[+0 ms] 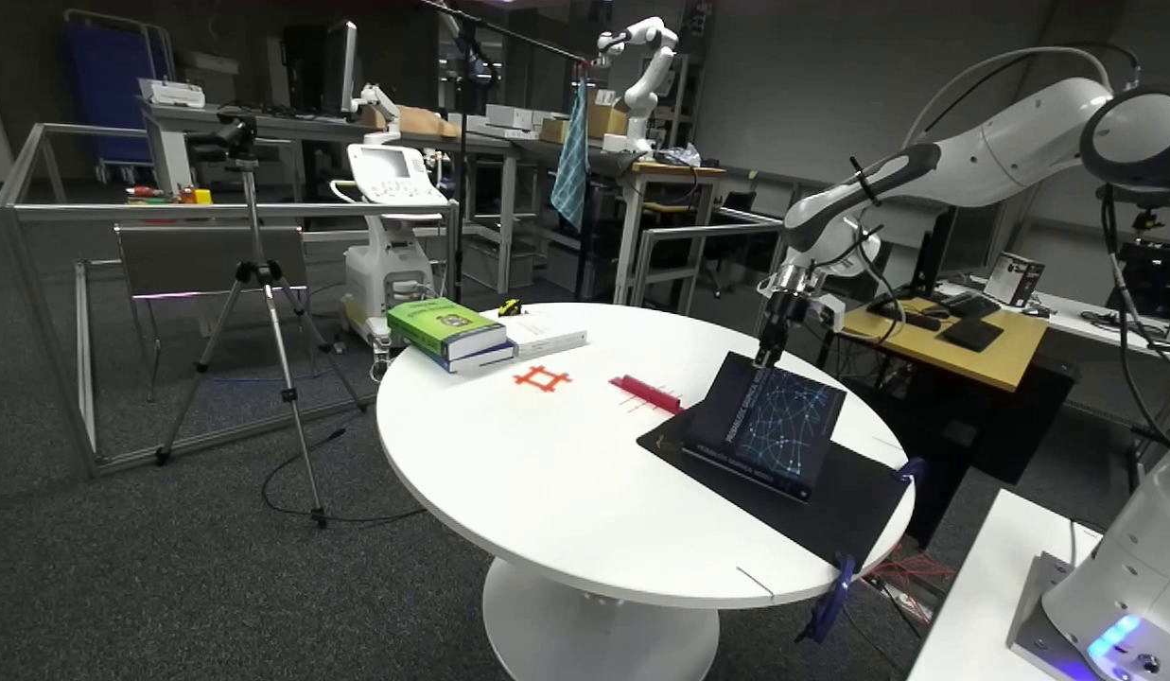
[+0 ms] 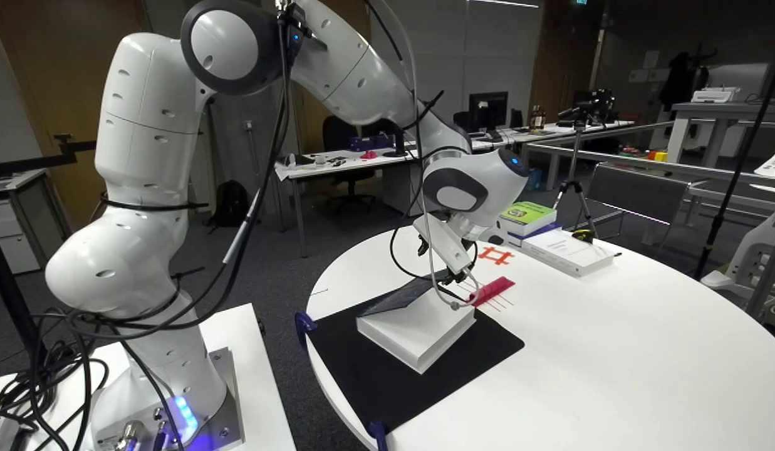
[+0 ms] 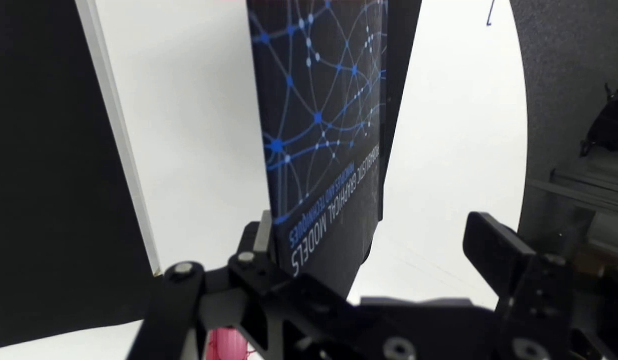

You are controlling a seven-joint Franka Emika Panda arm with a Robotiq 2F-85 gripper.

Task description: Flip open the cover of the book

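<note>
The book lies on the black mat, its white pages (image 2: 418,332) showing in an exterior view and its page block (image 3: 184,110) in the wrist view. Its dark cover (image 1: 783,416) is raised and tilted, hinged along one side; it also shows in an exterior view (image 2: 396,297) and in the wrist view (image 3: 323,100). My gripper (image 3: 371,230) is open, with the cover between its fingers. One finger is on the cover's inner side, at its free edge; the other is well apart from the outer face. In an exterior view the gripper (image 1: 765,357) is at the cover's top edge.
The black mat (image 1: 840,501) is held at the round white table's (image 1: 509,454) edge by blue clamps (image 1: 835,601). A pink strip (image 1: 649,392) lies near the book. An orange frame (image 1: 542,379), green book (image 1: 447,326) and white book (image 1: 551,336) are farther off.
</note>
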